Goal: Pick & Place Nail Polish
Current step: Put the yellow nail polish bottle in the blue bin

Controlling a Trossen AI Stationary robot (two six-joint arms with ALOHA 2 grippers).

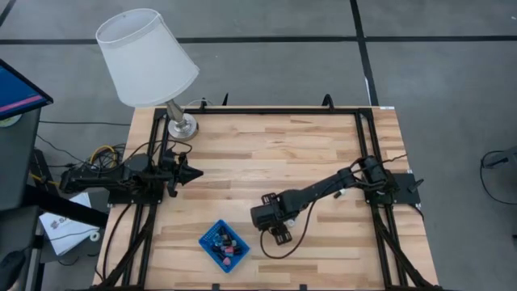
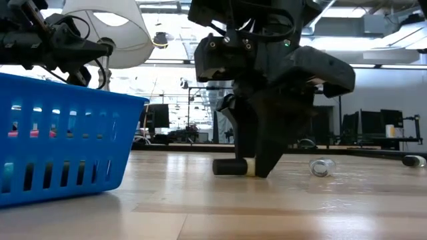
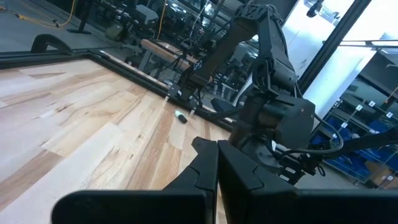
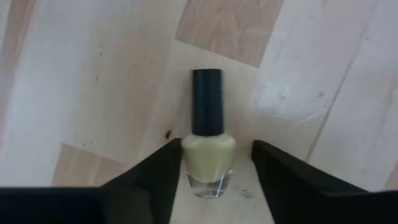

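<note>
Bench [image 1: 266,153]: pale wooden planks inside a black frame.
Blue tray [image 1: 224,245]: square slotted basket at the bench's near edge; taken here as the landmark.
Tray contents: several small nail polish bottles [image 1: 227,243] lie inside; pink and dark ones show, the count cannot be told.
Yellow bottle [image 4: 208,149]: pale yellow nail polish with a black cap, lying flat on the bench just beside the tray, on the side toward the right arm. In the low view its dark cap [image 2: 229,167] sticks out to one side of the fingers.
Right gripper [image 1: 279,233]: lowered to the bench just beside the tray, jaws apart, one finger on each side of the yellow bottle's glass body, neither plainly touching it.
Left gripper [image 1: 192,172]: held above the bench, well back from the tray on the lamp side, jaws together, tips meeting.
Stray bottle [image 2: 321,167]: a small clear one lying on its side on the bench, farther from the tray than the right gripper.
Lamp [image 1: 149,61]: white shade, metal foot, at the bench's far corner from the tray.
</note>
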